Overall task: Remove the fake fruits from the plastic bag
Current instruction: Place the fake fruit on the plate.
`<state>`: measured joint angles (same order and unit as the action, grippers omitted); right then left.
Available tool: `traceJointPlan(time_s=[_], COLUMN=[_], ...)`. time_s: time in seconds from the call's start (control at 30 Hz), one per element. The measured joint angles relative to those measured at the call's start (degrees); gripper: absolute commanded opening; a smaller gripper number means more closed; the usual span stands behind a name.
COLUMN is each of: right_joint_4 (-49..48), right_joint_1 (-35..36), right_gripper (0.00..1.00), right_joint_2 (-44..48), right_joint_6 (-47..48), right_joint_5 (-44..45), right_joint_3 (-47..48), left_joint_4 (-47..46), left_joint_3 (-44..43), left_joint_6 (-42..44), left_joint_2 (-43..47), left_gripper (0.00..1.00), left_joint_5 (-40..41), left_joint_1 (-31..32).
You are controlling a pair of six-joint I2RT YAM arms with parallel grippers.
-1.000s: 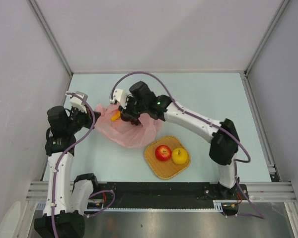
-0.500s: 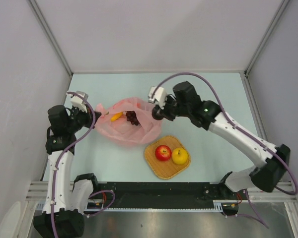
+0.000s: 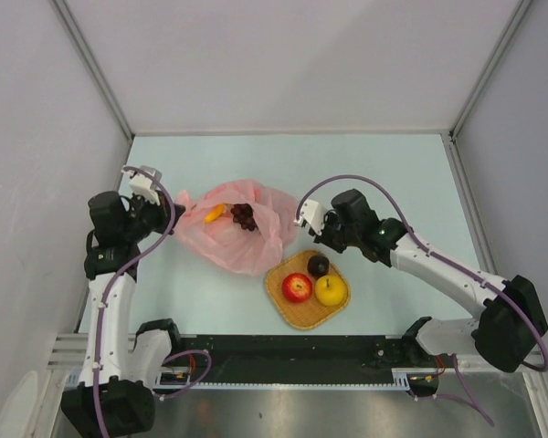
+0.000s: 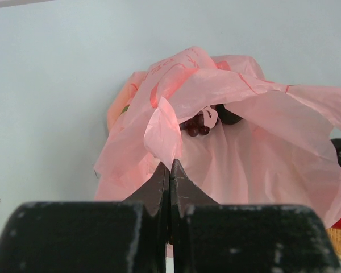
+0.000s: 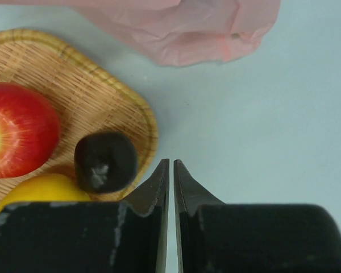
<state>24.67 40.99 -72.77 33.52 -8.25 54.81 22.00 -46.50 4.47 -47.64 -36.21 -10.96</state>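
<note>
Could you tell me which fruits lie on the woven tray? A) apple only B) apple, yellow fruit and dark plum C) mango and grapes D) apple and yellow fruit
B: the top view shows the red apple, yellow fruit and dark plum together on the tray.

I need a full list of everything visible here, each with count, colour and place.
plastic bag: one, translucent pink, on the table left of the tray
mango: one, orange-yellow, inside the bag
grape bunch: one, dark purple, beside the mango
woven tray: one, orange-tan, near the arms' bases
red apple: one, red, on the tray
yellow round fruit: one, yellow, on the tray
plum: one, dark, on the tray
table: one, pale blue, under everything
left gripper: one, black, shut on the bag's edge
right gripper: one, black, shut and empty, beside the tray
</note>
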Motion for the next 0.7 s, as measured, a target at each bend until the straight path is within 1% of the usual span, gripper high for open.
traceJointPlan(time_s=[0.13, 0.33, 0.4, 0.43, 0.5, 0.53, 0.63, 0.7], right_joint_4=[-2.3, -4.3, -4.9, -4.9, -4.9, -5.2, -7.8, -9.6], right_joint_1=[0.0, 0.0, 0.0, 0.0, 0.0, 0.1, 1.3, 3.3], right_gripper=[0.09, 0.09, 0.15, 0.27, 0.4, 0.49, 0.6, 0.61], right_joint_2=[-0.5, -0.8, -0.5, -0.3, 0.4, 0.8, 1.6, 1.6], right_joint_6=[-0.4, -1.0, -1.4, -1.7, -3.3, -4.3, -8.3, -10.0], right_joint_5=[0.3, 0.3, 0.6, 0.7, 0.6, 0.4, 0.2, -0.3], right_joint_3=[-3.0, -3.4, -3.3, -2.9, -0.9, 0.2, 5.4, 8.9], left_joint_4=[0.0, 0.9, 1.2, 1.3, 1.3, 1.3, 1.3, 1.3], left_joint_3=[0.0, 0.0, 0.0, 0.0, 0.0, 0.0, 0.0, 0.0], left_joint_6=[0.0, 0.0, 0.0, 0.0, 0.0, -0.1, -0.2, -0.5], left_joint_2=[0.0, 0.4, 0.7, 0.8, 1.0, 1.1, 1.6, 2.1], left_gripper=[0.01, 0.01, 0.01, 0.01, 0.01, 0.01, 0.01, 0.01], left_joint_5=[0.0, 0.0, 0.0, 0.0, -0.1, -0.1, -0.2, -0.3], left_joint_1=[-0.6, -1.0, -1.0, -1.0, -1.1, -1.1, -1.1, -1.1])
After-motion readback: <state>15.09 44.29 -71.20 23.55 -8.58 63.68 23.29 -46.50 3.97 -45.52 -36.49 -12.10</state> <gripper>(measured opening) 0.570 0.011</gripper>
